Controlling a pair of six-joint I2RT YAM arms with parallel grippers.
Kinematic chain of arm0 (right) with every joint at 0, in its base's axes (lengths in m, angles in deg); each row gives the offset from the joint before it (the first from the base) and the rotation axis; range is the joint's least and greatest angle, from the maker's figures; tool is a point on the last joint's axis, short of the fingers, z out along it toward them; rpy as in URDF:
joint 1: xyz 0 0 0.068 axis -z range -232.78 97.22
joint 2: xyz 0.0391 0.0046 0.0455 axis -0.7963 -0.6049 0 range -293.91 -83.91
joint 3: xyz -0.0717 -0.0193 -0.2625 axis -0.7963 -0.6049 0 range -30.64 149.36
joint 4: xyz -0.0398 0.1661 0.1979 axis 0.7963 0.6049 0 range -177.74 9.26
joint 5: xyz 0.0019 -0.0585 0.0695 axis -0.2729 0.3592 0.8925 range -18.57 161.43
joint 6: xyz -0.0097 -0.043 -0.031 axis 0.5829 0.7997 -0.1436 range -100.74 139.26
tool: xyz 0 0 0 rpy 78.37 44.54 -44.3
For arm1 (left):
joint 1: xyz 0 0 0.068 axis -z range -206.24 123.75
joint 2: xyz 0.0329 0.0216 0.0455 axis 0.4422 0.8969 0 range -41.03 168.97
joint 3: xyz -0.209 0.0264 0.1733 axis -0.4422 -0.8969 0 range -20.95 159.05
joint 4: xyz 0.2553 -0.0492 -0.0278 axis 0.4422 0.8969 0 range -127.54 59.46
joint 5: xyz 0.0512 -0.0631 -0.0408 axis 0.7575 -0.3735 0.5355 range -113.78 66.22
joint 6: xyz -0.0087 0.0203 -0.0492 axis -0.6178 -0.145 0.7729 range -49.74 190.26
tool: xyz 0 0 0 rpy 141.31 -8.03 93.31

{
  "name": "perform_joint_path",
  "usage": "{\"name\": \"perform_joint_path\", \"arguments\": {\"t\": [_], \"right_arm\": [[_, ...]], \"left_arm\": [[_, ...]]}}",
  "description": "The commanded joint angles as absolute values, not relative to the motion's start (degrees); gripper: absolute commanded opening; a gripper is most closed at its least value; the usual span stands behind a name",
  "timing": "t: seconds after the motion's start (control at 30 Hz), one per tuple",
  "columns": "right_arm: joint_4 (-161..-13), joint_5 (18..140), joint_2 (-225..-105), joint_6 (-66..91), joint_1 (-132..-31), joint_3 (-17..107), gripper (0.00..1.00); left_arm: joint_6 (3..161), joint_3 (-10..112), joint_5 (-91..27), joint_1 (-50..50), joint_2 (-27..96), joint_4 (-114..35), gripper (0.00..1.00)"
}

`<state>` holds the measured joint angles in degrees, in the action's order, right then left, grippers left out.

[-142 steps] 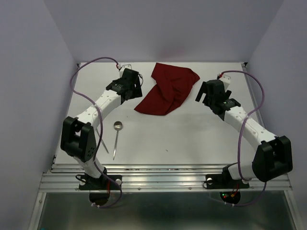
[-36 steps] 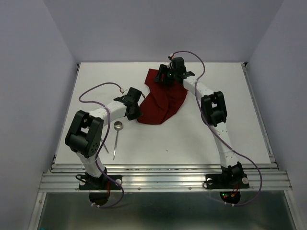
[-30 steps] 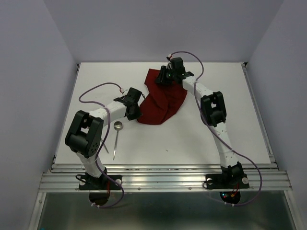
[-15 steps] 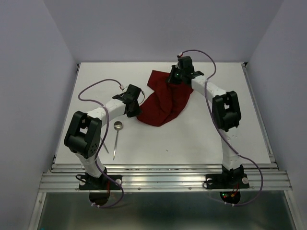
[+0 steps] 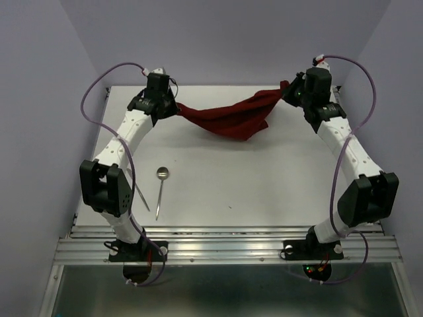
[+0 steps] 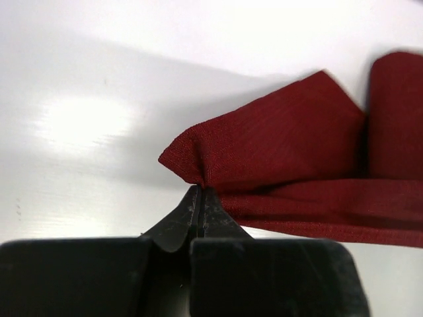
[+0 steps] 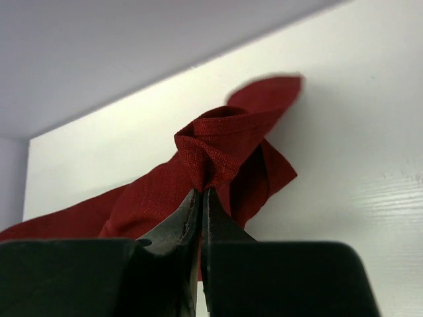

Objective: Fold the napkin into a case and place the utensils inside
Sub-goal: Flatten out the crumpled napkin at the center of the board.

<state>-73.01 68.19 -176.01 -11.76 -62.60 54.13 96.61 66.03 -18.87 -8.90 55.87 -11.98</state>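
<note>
Between left gripper (image 5: 174, 107) and right gripper (image 5: 287, 93) (each tight on a corner), the napkin (image 5: 228, 117).

Probably a robotics lab: white table (image 5: 264, 178) boxed by plain lilac walls (image 5: 39, 99), aluminium rails (image 5: 225, 249) in front.

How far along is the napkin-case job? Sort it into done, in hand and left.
Done: left hand and right hand are each shut on an end of the napkin. In hand: the cloth is stretched between them, bunched, not flat. Left: all the folding, then loading the spoon and thin utensil, both lying untouched.
</note>
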Motion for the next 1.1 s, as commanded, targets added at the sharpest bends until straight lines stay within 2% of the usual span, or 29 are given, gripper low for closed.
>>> {"name": "perform_joint_path", "arguments": {"t": [0.0,0.27,0.37,0.43,0.53,0.57,0.63,0.7,0.73,0.77,0.87,1.07], "right_arm": [[-73.06,61.42,-168.56,-8.87,-62.8,55.49,0.01],[-72.62,52.37,-163.63,-4.56,-62.8,66.83,0.01],[-75.42,52.1,-158.39,-3.5,-62.8,62.72,0.01],[-77.18,52.1,-152.59,-3.24,-62.8,55.55,0.02],[-77.98,51.75,-145.9,-3.67,-62.8,46.04,0.04],[-77.63,51.57,-141.35,-3.94,-62.8,39.39,0.05],[-76.14,50.87,-136.67,-5.6,-62.8,32.5,0.07],[-70.71,48.07,-132.53,-9.81,-62.8,24.52,0.2],[-65.55,46.05,-129.03,-13.83,-62.8,22.47,0.45],[-62.63,45.08,-127.61,-15.96,-62.8,19.32,0.51],[-54.29,44.01,-124.26,-22.46,-62.8,16.04,0.6],[-48.45,44.97,-128.8,-25.3,-62.8,13.4,0.63]], "left_arm": [[91.8,77.36,-20.09,-9.98,53.28,-8.19,0.0],[91.44,101.98,-22.99,-10.78,57.05,-8.19,0.0],[91.53,100.62,-25.52,-10.95,55.04,-10.38,0.0],[91.88,92.73,-27.63,-10.95,50.85,-13.89,0.0],[93.28,75.08,-31.32,-10.95,42.95,-20.65,0.0],[93.99,65.2,-32.38,-10.87,40.99,-24.67,0.0],[96.09,55.65,-34.58,-10.6,36.07,-28.39,0.0],[99.17,44.04,-35.73,-8.76,34.13,-30.85,0.0],[100.83,41.39,-36.17,-6.75,33.51,-32.17,0.0],[101.55,36.67,-36.09,-5.43,33.5,-33.14,0.0],[103.3,31.11,-35.39,-1.21,34.29,-34.38,0.0],[103.32,29.41,-32.93,-0.58,36.31,-35.26,0.0]]}}
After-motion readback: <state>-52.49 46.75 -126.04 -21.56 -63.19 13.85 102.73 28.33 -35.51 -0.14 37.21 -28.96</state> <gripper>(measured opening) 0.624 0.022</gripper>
